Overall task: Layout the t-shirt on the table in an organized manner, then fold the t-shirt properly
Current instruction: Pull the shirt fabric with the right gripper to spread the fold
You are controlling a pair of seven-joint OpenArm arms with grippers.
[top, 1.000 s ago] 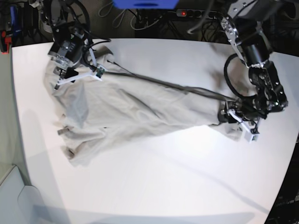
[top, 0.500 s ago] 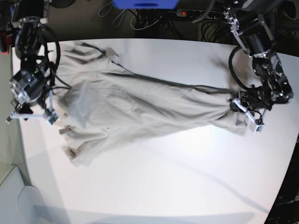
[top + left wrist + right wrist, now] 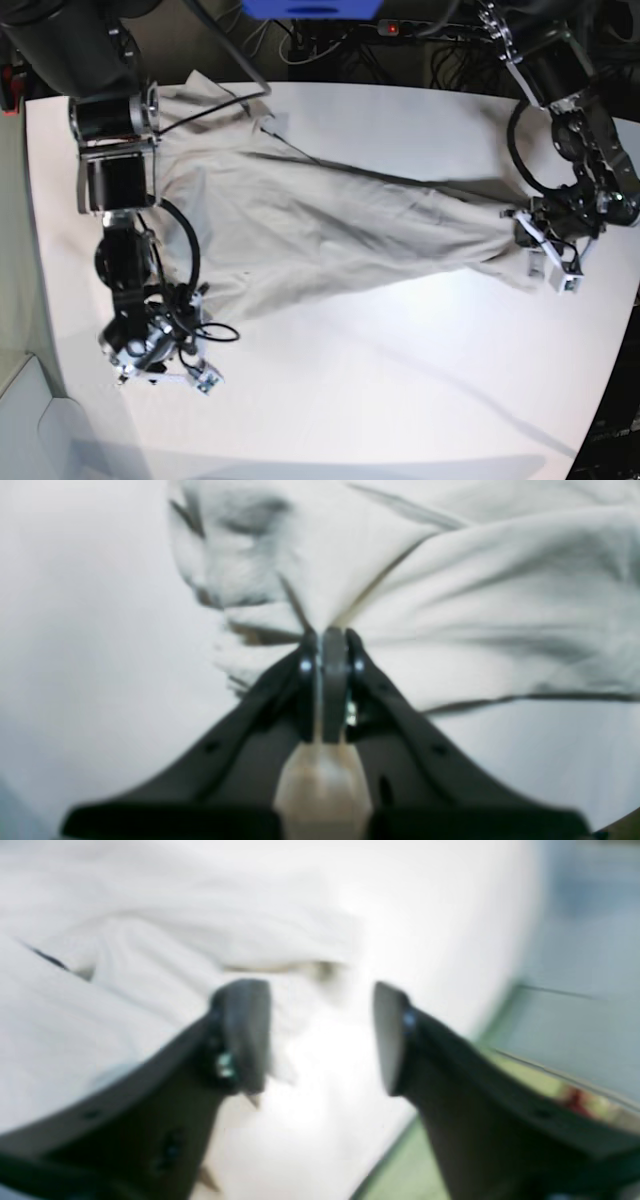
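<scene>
The light grey-beige t-shirt (image 3: 320,225) lies stretched in a long wrinkled band across the white table (image 3: 380,400), from the far left corner to the right side. My left gripper (image 3: 550,270) is at the shirt's right end, shut on a bunched fold of cloth; the left wrist view shows the t-shirt (image 3: 450,580) pinched at the left gripper (image 3: 332,635). My right gripper (image 3: 165,380) is open and empty over the table near the front left, just past the shirt's lower left edge. In the right wrist view, the right gripper (image 3: 320,1040) has its jaws wide apart, with the t-shirt (image 3: 125,965) to the left.
The table's left edge (image 3: 450,1080) runs close to my right gripper, with floor beyond. A power strip with a red light (image 3: 400,28) and cables lie behind the far edge. A blue object (image 3: 310,8) hangs at the top. My right arm (image 3: 115,150) covers the shirt's left part.
My right gripper has swung from the shirt's far left corner down the left side to the front left, empty. My left gripper has pulled the shirt's right end a little further right.
</scene>
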